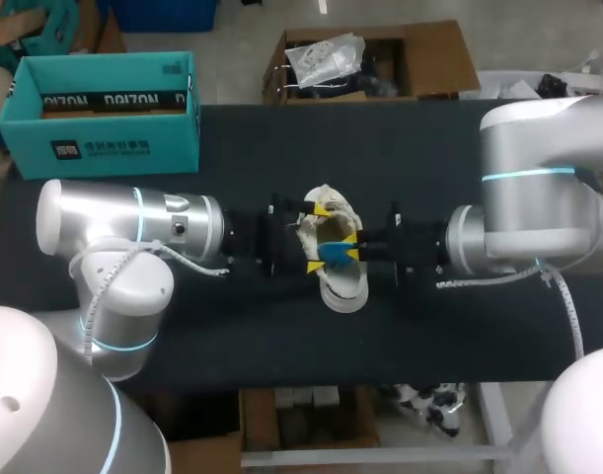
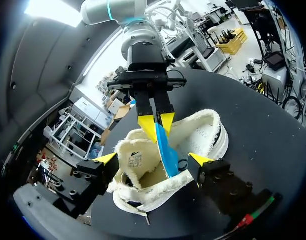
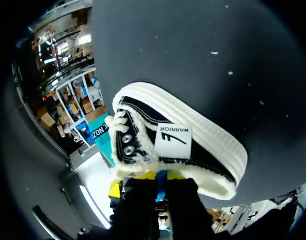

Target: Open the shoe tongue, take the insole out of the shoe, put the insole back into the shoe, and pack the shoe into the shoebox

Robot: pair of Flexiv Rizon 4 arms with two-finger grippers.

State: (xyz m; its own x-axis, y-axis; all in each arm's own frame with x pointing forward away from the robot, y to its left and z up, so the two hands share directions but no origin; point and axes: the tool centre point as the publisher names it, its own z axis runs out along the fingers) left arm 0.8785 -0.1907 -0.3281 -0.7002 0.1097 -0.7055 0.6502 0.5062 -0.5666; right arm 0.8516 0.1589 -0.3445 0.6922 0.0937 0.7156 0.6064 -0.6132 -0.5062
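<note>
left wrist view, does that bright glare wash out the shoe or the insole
Left wrist view: no, glare misses the shoe and insole, both well lit. Right wrist view: right gripper sits in deep shadow, insole barely showing. Head view: even light.

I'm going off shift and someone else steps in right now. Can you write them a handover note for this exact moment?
Left gripper: opening around the shoe, mid-table.
Right gripper: shut on the blue insole, which sticks partly out of the shoe.
Shoebox: far left corner of the table.
Done: tongue opened.
To do: unclear whether the insole is coming out or going back; seat it, then box the shoe.
</note>
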